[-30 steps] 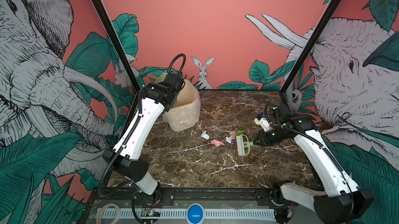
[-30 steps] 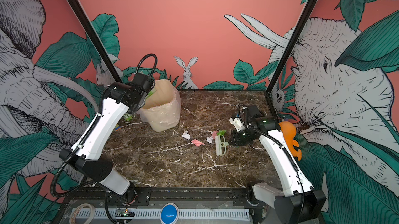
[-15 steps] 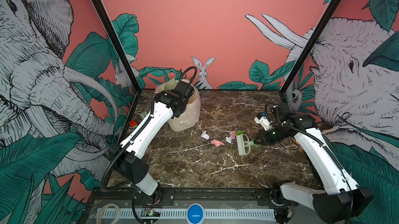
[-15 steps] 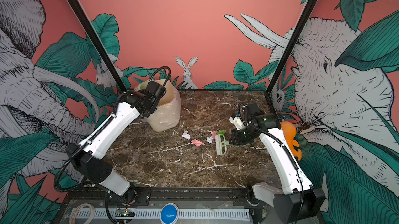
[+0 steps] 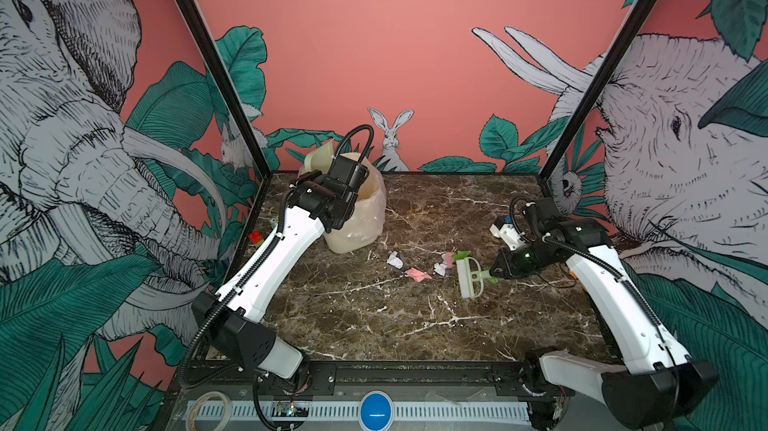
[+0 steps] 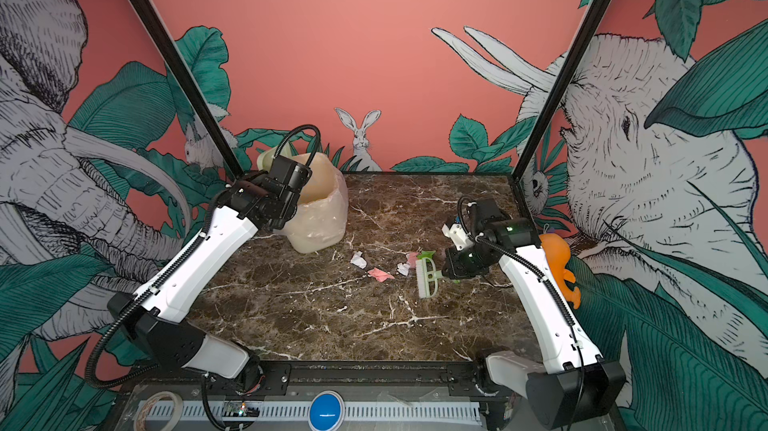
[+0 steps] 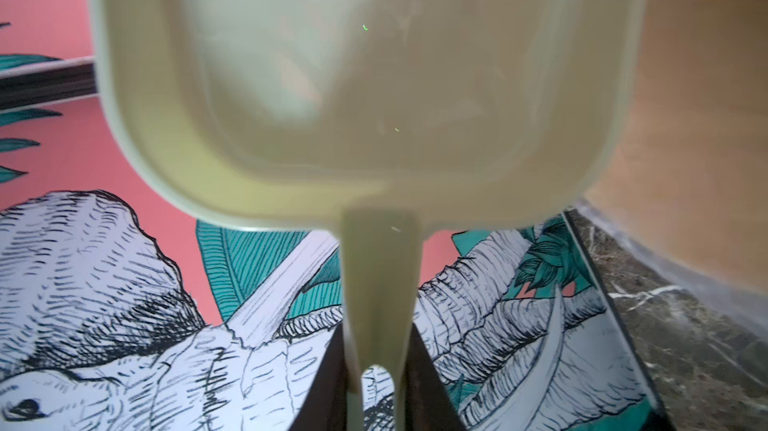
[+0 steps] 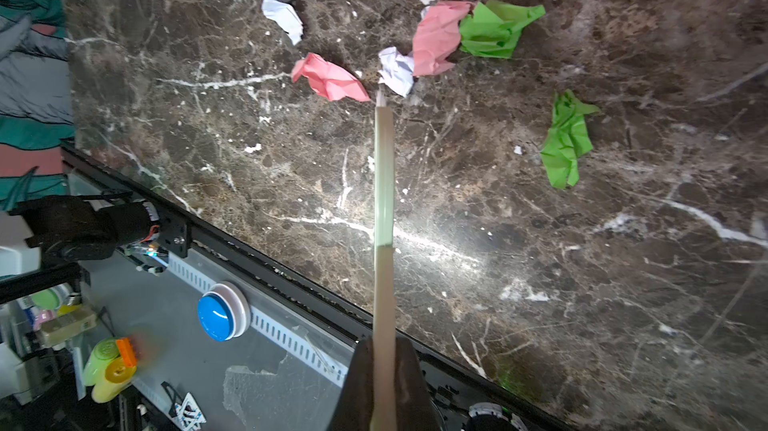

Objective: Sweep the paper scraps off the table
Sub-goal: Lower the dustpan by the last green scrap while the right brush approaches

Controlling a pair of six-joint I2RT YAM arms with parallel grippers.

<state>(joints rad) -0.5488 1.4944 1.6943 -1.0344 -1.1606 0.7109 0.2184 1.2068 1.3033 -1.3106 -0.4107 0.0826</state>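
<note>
While the left jaws grip the handle of a pale dustpan (image 7: 365, 88) and hold it up in the air beside the rim of the bag-lined bin (image 5: 368, 217) at the back left of the tabletop (image 5: 374, 325), the right jaws are clamped on the handle of a pale green brush (image 5: 468, 279) set low over the marble. Most of the paper scraps (image 8: 436, 38), pink, white and green, lie loose mid-tabletop, between bin and brush, near the brush's far end. One green scrap (image 8: 567, 142) lies apart on the brush's other side.
</note>
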